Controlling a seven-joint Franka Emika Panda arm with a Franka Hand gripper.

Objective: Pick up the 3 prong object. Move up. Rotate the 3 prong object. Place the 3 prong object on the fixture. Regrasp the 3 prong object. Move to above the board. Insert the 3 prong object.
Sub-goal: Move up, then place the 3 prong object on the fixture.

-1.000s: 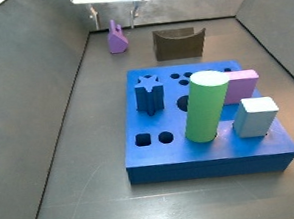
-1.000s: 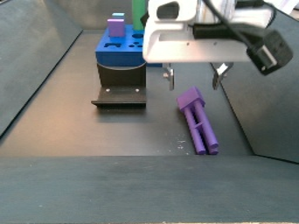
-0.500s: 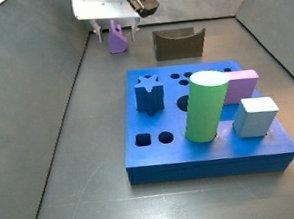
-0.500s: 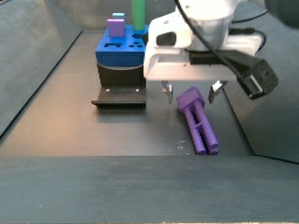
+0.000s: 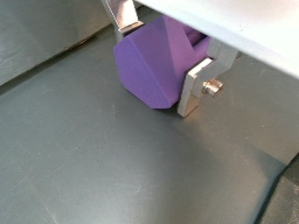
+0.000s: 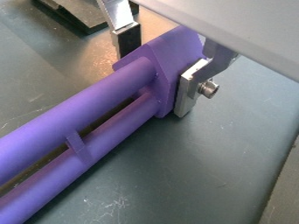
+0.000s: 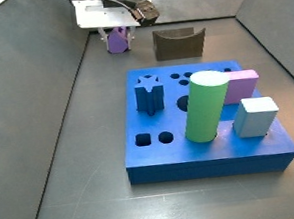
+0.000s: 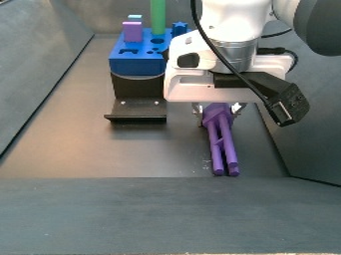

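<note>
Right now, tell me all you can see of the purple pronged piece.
The purple pronged piece is a long, matte plastic part with separate round rods along its length and a wider block at one end. It lies flat on the dark floor, beside the brown fixture and apart from it. The gripper sits low over the block end, one finger on each side. I cannot tell whether they are gripping it yet.

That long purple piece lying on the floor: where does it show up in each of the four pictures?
Wrist view: the 3 prong object, end on, between the gripper fingers.
Wrist view: its length runs away from the fingers.
Side view: far corner, under the gripper, beside the fixture.
Side view: on the floor to the right of the fixture.
Shared landmark: the gripper.
</note>
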